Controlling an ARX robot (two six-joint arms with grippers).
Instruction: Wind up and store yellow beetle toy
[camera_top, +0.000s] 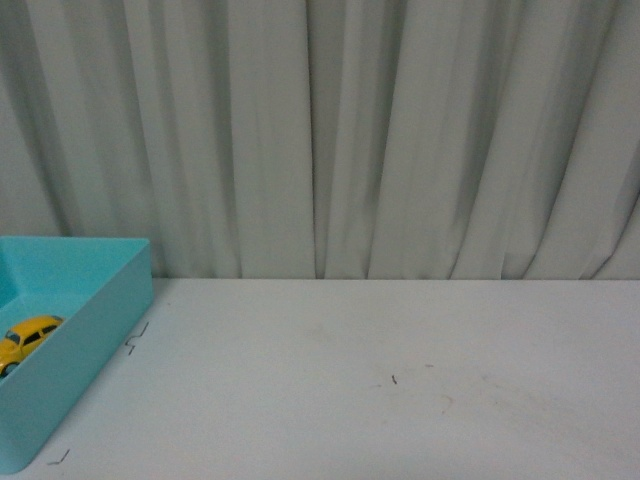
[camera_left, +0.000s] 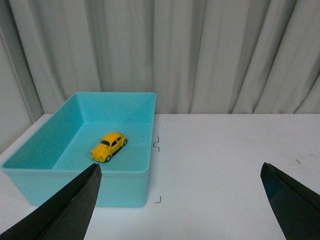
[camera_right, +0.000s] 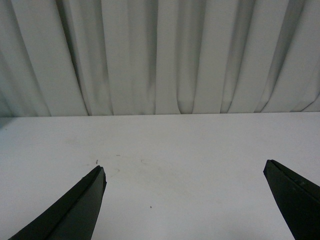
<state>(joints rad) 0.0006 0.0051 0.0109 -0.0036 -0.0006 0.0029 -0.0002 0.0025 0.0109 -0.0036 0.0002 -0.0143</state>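
The yellow toy car (camera_left: 109, 146) sits inside the turquoise bin (camera_left: 125, 187), beyond the left gripper (camera_left: 180, 192), fingers wide apart. The right gripper (camera_right: 185, 195) fingers are also apart, holding nothing.

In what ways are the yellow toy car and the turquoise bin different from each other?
The yellow toy car is small and lies inside the turquoise bin, which is far larger and holds it. The car is rounded, with dark windows and black wheels; the bin is a plain rectangular box with straight walls and an open top. The car is yellow, the bin turquoise. Both rest at the left end of the white table, and no gripper touches either one.
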